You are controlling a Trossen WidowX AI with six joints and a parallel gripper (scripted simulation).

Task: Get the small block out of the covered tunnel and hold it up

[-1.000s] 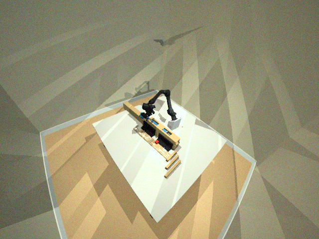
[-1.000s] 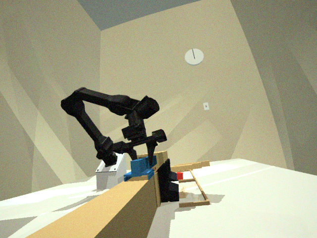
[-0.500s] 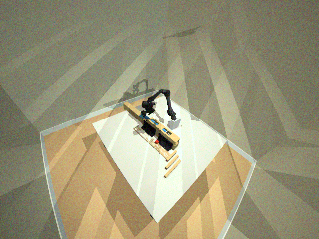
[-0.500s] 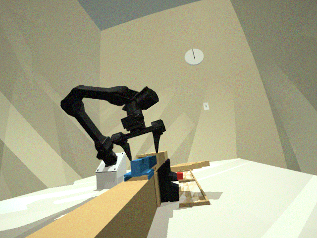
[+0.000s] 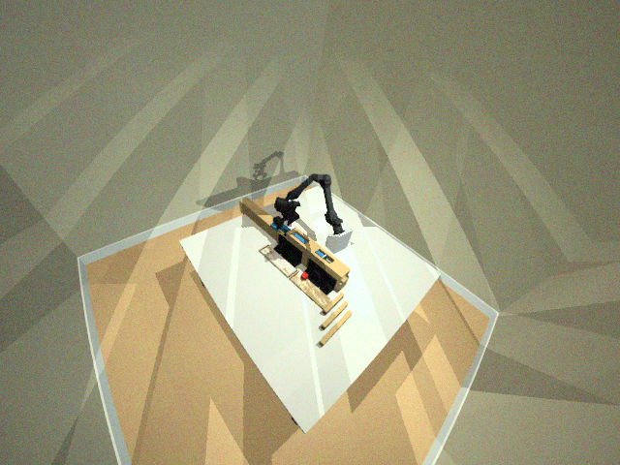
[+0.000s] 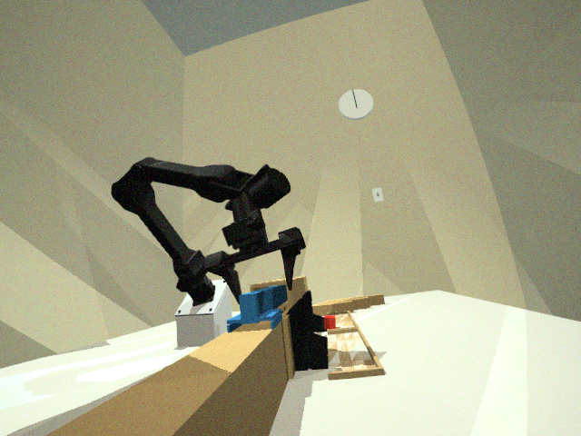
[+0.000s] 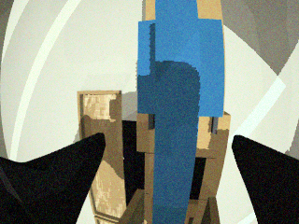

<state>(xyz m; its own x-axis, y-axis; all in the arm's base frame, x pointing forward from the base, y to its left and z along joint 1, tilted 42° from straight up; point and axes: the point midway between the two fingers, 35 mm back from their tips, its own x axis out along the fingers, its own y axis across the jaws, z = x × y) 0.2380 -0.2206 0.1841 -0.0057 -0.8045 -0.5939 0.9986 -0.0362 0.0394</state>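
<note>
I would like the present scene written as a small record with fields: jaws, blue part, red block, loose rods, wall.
jaws: wide open, nothing held
blue part: on the long wooden beam, between the jaws in the wrist view
red block: beside the black panels
loose rods: three, wooden, side by side
wall: round white clock
</note>
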